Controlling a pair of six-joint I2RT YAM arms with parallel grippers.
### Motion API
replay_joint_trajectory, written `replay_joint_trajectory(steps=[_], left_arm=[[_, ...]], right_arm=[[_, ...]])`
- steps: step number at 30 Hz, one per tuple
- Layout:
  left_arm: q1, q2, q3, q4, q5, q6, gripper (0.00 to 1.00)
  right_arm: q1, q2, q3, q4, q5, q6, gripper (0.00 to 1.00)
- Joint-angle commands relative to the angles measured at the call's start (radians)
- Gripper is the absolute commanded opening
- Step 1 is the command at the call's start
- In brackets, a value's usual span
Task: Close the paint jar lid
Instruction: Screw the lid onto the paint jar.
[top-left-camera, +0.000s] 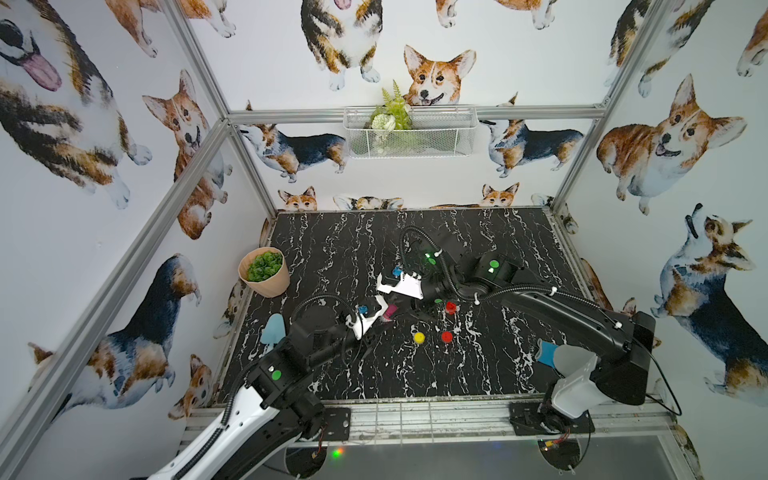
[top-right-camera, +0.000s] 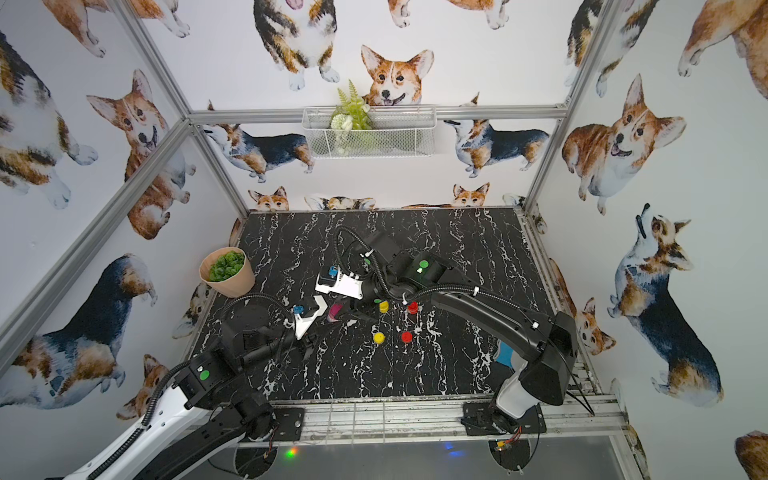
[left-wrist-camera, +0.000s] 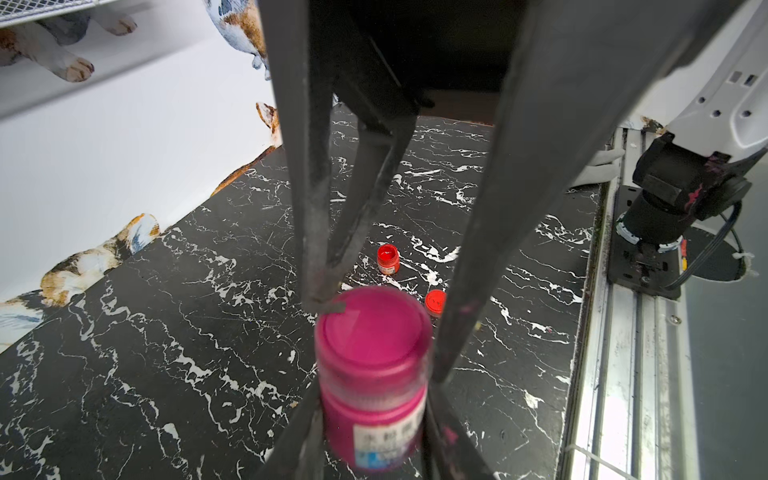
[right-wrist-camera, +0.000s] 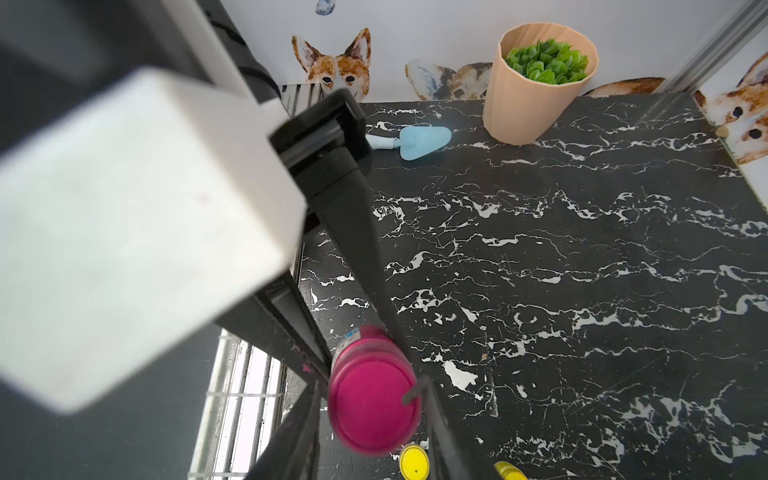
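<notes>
A magenta paint jar (top-left-camera: 390, 311) hangs tilted a little above the black marble table, seen in both top views. In the left wrist view, my left gripper (left-wrist-camera: 374, 430) is shut on the jar's labelled body (left-wrist-camera: 374, 419). The magenta lid (right-wrist-camera: 372, 409) sits on the jar's mouth. My right gripper (right-wrist-camera: 372, 415) comes at the lid from the far side, with one dark finger on each side of its rim and touching it. The hooked tip of one right finger (left-wrist-camera: 328, 305) rests on the lid's edge. The jar looks slightly blurred.
On the table to the right of the jar stand an open red jar (top-left-camera: 451, 307) and a yellow jar (top-right-camera: 383, 306). A red lid (top-left-camera: 446, 336) and a yellow lid (top-left-camera: 419, 337) lie nearer the front. A plant pot (top-left-camera: 264, 272) and a blue scoop (top-left-camera: 274, 328) sit at the left.
</notes>
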Motion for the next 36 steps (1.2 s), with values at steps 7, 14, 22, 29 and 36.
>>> replay_joint_trajectory(steps=[7,14,22,29,36], left_arm=[[-0.001,-0.003,0.006,0.024,-0.002,0.014,0.34],[0.000,-0.015,0.004,0.031,-0.021,0.015,0.34],[-0.001,-0.057,-0.010,0.078,-0.086,0.023,0.34],[-0.001,-0.086,-0.024,0.132,-0.126,0.038,0.33],[-0.001,-0.111,-0.039,0.165,-0.184,0.043,0.32]], right_arm=[[0.000,-0.003,-0.003,0.042,0.018,0.012,0.39],[0.001,0.013,0.017,0.002,0.001,0.013,0.24],[0.031,0.010,-0.017,0.070,0.093,0.087,0.24],[0.073,0.027,-0.043,0.166,0.207,0.221,0.24],[0.094,0.056,-0.034,0.207,0.294,0.348,0.23]])
